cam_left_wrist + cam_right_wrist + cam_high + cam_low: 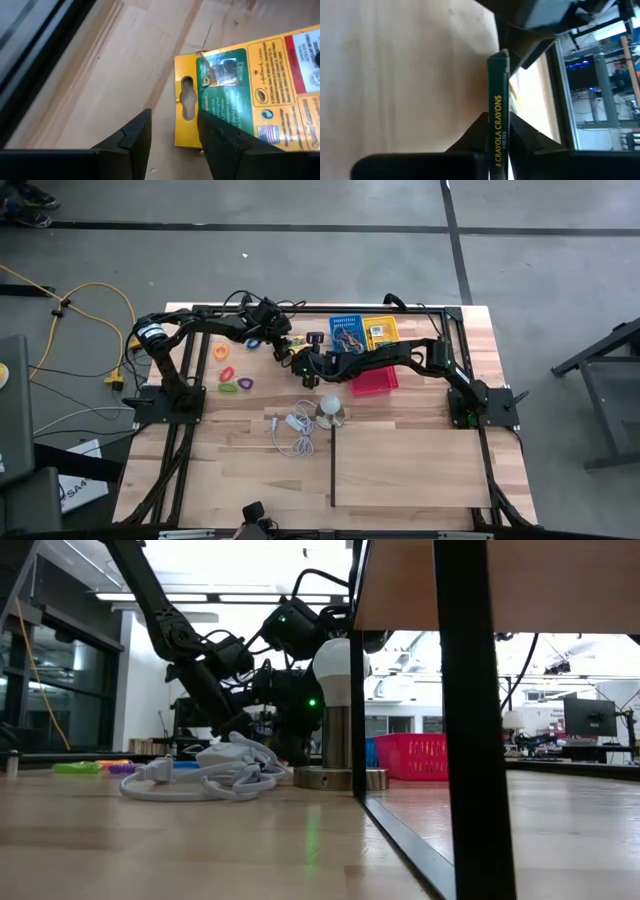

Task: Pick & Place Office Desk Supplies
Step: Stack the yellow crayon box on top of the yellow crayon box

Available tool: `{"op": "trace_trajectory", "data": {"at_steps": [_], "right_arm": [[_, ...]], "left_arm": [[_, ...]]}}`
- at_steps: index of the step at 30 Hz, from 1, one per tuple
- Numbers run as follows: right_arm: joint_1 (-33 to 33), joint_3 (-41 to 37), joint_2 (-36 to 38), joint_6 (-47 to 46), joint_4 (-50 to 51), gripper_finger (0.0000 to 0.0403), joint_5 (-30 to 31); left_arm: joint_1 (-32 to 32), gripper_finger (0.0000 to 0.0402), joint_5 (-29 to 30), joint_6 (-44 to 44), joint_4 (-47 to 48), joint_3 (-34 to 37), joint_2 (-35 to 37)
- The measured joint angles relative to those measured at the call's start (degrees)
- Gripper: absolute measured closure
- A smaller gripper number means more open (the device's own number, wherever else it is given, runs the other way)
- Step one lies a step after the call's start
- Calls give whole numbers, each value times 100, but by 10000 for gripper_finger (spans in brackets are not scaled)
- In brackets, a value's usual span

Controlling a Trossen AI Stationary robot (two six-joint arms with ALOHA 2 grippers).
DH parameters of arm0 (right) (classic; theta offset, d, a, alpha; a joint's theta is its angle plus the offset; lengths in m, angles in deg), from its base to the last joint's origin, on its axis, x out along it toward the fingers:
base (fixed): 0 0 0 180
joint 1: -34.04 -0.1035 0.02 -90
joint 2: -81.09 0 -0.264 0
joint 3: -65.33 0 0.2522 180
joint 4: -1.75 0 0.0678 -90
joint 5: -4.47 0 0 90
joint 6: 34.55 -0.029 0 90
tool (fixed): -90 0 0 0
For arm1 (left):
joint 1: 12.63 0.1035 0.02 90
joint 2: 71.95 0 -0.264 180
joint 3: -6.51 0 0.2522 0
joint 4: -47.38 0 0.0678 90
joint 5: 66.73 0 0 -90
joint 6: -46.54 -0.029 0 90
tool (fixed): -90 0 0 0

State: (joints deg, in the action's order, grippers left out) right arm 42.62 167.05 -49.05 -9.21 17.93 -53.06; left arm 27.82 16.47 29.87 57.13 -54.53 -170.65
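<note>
A yellow-and-green crayon box is in my right gripper. My left gripper (173, 117) (284, 340) hangs open over its end with the hanger hole (188, 97). One finger is above bare wood and the other above the box's corner, with no touch showing. The thin crayon box (498, 95) sits edge-on in my right gripper (498, 117) (306, 366), which is shut on it near the table's middle. Coloured rings (230, 375) lie on the table at the left. My right gripper pinches the crayon box across its thin width, one finger on each broad face. The narrow lettered side (499, 125) shows between the fingers. The box runs along the fingers and past their tips. I cannot tell whether it is clear of the table.
Blue (347, 332), yellow (380, 330) and red (373, 383) bins stand at the far middle. A white bulb on a silvery base (330, 410) and a coiled white cord (295, 430) lie nearer. A raised wooden board (410, 465) covers the near right.
</note>
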Motion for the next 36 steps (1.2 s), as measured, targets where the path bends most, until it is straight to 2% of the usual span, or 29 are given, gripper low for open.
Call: {"op": "trace_trajectory", "data": {"at_steps": [3, 11, 23, 31, 36], "right_arm": [[-13, 0, 6, 18, -17, 385, 154], [-112, -7, -12, 170, -64, 385, 490], [-345, -15, 78, 254, 16, 386, 1242], [-612, -9, 774, -72, 689, 386, 1191], [-634, -4, 1175, -545, 1227, 386, 752]], "left_arm": [[-4, 250, 11, -58, -41, 4, 176], [-6, 250, -12, -192, -193, -4, 631], [-8, 250, -7, -183, -291, -11, 658], [-6, 250, 7, -171, -289, -15, 660], [-6, 250, -9, -173, -343, -15, 662]]}}
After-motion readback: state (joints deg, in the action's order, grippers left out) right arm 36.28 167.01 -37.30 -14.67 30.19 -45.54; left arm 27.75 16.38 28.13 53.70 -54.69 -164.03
